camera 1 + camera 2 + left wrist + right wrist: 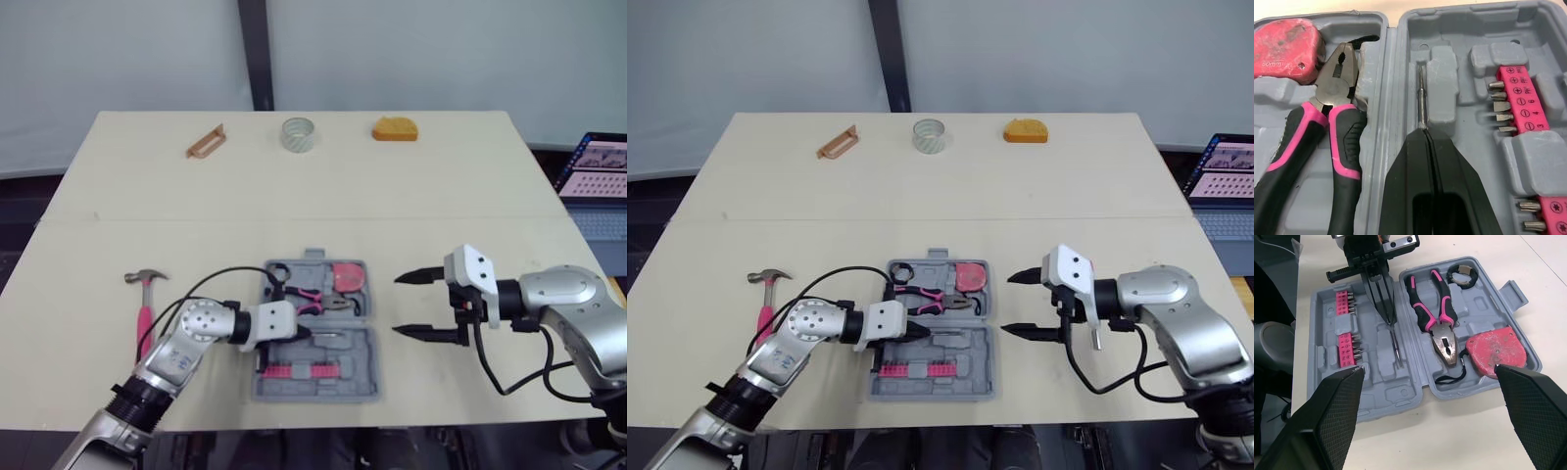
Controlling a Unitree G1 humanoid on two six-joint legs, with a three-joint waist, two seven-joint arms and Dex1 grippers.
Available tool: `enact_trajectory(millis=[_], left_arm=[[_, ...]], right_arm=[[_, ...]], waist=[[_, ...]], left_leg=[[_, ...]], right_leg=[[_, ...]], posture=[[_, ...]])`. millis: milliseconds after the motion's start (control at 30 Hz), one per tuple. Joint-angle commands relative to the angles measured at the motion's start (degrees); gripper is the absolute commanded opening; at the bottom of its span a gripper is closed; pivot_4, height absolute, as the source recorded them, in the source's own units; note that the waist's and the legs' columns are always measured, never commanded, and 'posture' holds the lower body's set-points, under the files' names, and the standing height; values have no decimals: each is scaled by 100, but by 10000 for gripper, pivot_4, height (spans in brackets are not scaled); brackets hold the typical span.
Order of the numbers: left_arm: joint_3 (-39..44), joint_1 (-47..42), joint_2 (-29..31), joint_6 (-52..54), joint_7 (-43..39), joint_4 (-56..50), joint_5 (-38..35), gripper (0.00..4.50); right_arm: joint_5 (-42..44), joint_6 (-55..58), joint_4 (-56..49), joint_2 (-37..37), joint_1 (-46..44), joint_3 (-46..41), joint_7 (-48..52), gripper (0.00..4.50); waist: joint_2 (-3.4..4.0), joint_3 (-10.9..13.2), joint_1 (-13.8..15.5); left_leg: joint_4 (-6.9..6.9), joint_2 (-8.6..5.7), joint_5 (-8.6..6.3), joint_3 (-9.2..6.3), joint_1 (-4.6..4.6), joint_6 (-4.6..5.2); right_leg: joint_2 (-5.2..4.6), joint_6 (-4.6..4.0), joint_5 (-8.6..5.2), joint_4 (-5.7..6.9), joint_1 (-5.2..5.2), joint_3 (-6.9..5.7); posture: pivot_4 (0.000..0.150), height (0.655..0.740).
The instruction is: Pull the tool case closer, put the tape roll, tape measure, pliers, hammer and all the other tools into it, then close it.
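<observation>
The grey tool case [355, 370] lies open near the table's front edge. Inside it are pink-handled pliers [1334, 88], a red tape measure [1286, 46], a small black roll [1462, 274] and pink bit strips [1518, 105]. My left gripper [306, 336] is down in the case's near half, shut on a thin screwdriver shaft [1421, 98] that lies in its slot. To the right of the case my right gripper [396, 305] hangs open and holds nothing. A pink-handled hammer [145, 308] lies left of the case. A clear glass cup [298, 134] stands at the table's far edge.
An orange block-shaped object [394, 128] sits at the far right of the table and a copper-coloured tool [206, 141] at the far left. A laptop [598, 168] stands beyond the right edge. A broad bare strip runs between the case and the far objects.
</observation>
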Motion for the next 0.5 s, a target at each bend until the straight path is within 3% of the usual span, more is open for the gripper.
enact_trajectory(millis=[33,233,333,500], left_arm=[[-231,188,171,148,-43,409,409,354],[114,199,69,564,-198,130,-192,354],[483,221,45,1053,-270,-189,-753,8439],[1561,364,231,2393,-322,-1063,-2074,33145]], right_arm=[[45,-102,-61,-78,6,-191,46,45000],[156,22,-111,-42,22,-251,-9,45000],[291,132,-109,-19,48,-353,-30,45000],[904,649,209,140,104,-943,-213,45000]], waist=[[0,0,0],[0,0,-6],[0,0,-9],[-1,1,-12]], left_leg=[[0,0,0,0,0,0],[0,0,0,0,1,0],[-1,0,0,0,0,0],[-1,1,0,-3,-4,0]], right_leg=[[0,0,0,0,0,0],[0,0,0,0,0,0],[0,0,0,0,-1,0],[0,0,0,1,-3,0]], posture=[[1500,7400],[1500,7400],[1500,7400],[1500,7400]])
